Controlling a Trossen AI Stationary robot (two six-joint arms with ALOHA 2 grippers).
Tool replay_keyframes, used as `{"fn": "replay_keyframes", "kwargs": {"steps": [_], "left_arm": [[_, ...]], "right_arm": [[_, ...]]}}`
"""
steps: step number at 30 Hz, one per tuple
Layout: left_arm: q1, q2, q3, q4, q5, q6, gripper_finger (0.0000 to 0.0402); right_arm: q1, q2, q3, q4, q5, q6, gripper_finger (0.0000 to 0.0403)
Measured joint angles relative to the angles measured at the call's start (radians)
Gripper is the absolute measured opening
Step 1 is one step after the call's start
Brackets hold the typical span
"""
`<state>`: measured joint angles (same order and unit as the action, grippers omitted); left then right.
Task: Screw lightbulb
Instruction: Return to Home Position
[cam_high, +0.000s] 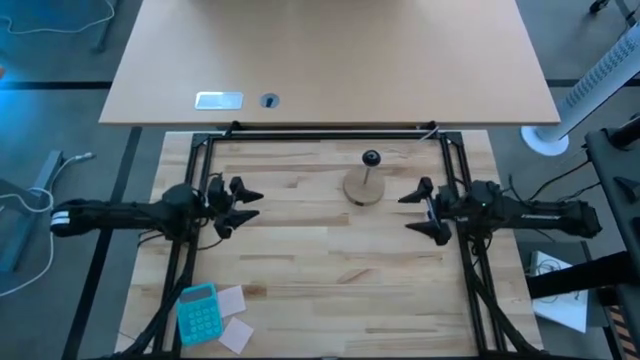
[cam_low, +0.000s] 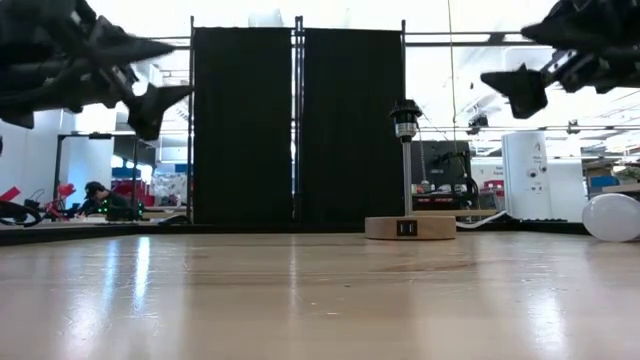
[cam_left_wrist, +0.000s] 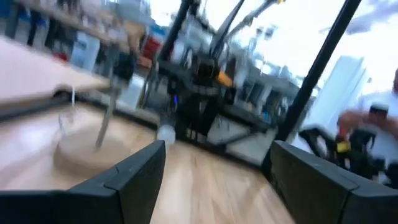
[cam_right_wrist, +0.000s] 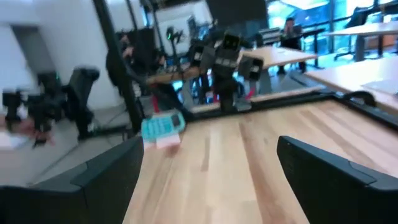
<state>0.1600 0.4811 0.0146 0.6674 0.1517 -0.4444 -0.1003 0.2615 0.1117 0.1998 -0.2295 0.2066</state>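
The wooden disc stand (cam_high: 363, 187) with a thin post and black socket (cam_high: 371, 158) stands right of centre at the table's far side; it also shows in the low view (cam_low: 409, 227). The white lightbulb (cam_low: 612, 217) lies on the table at the right; in the high view my right arm hides it. My left gripper (cam_high: 243, 205) is open and empty, in the air to the left of the stand. My right gripper (cam_high: 418, 212) is open and empty, in the air to the right of the stand. Both point at the table's middle.
A teal calculator (cam_high: 197, 312) and paper notes (cam_high: 232, 300) lie at the near left. A black frame (cam_high: 330, 134) runs along the table's far edge and down both sides. A tan desk (cam_high: 330, 60) stands beyond. A person (cam_low: 97, 195) sits far off in the room.
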Motion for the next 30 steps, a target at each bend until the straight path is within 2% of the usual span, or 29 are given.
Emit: {"fn": "replay_keyframes", "kwargs": {"steps": [3,9,12,16,19,21,25,30], "left_arm": [[0.000,-0.054,0.000,-0.130,0.048,0.020,0.0282],[0.000,-0.193,-0.001,-0.261,0.051,0.065,0.0282],[0.000,-0.284,0.000,-0.338,0.050,0.080,0.0282],[-0.001,-0.414,-0.001,-0.470,-0.001,0.101,0.0282],[-0.002,-0.483,-0.001,-0.513,-0.072,0.148,0.0282],[-0.002,-0.481,0.004,-0.523,-0.112,0.182,0.0282],[-0.003,-0.453,0.011,-0.585,-0.124,0.196,0.0282],[-0.003,-0.410,0.009,-0.639,-0.081,0.150,0.0282]], "right_arm": [[0.015,-0.029,-0.025,-0.005,0.023,-0.044,0.0364],[0.015,-0.197,-0.102,-0.010,0.042,-0.079,0.0364],[0.015,-0.262,-0.102,-0.081,0.103,-0.110,0.0364],[0.015,-0.231,-0.102,-0.147,0.135,-0.097,0.0364],[0.017,-0.158,-0.101,-0.182,0.132,-0.019,0.0364],[0.017,-0.120,-0.101,-0.177,0.128,-0.001,0.0364],[0.017,-0.058,-0.099,-0.189,0.127,-0.001,0.0364],[0.017,-0.002,-0.099,-0.189,0.127,-0.001,0.0364]]}}
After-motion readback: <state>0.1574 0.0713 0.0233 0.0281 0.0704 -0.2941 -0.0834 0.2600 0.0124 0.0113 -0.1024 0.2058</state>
